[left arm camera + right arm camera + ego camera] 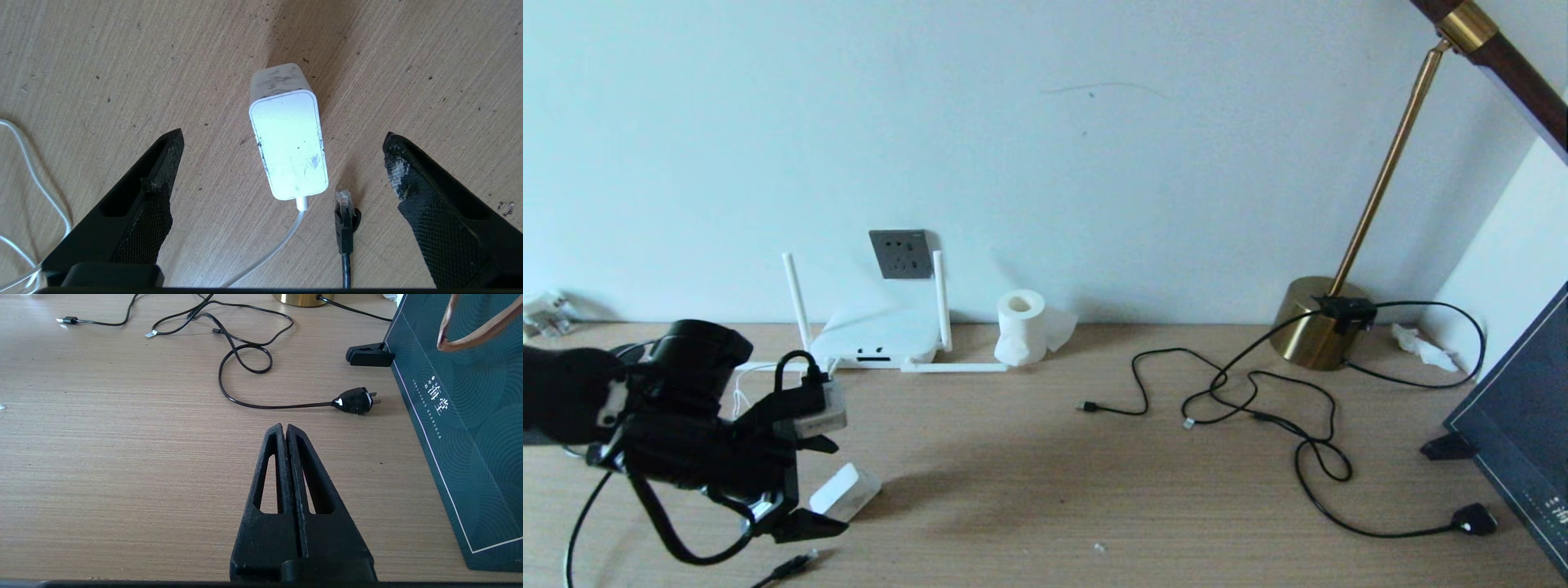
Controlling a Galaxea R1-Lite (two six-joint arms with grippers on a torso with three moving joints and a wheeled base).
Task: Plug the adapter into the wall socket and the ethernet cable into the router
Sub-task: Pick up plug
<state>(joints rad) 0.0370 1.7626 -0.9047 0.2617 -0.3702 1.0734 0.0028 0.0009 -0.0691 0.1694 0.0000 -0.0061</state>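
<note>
Near the counter's front left corner, the left gripper (282,163) hangs over the wood-grain counter (1045,474) with its black fingers (155,179) spread wide, holding nothing. Between them, lying flat on the wood, is the small white rounded power adapter (289,143), its thin white cord (269,253) running back toward the wrist; neither finger touches it. Just beside the adapter's cord end lies the black clip-type plug of the thick black ethernet cable (344,220), also loose on the counter. Along the back edge, left of centre, the flat white router (876,339) with slim stick antennas sits against the wall, and the dark grey square wall socket (900,254) is mounted just above it. A white toilet-paper roll (1021,327) stands just right of the router. Toward the right side, thin black cables (1258,400) loop across the wood in front of a brass lamp base (1315,322). Over the front right part, beside a dark green paper bag (461,416), the right gripper (284,428) is parked with its fingers pressed together, empty.
</note>
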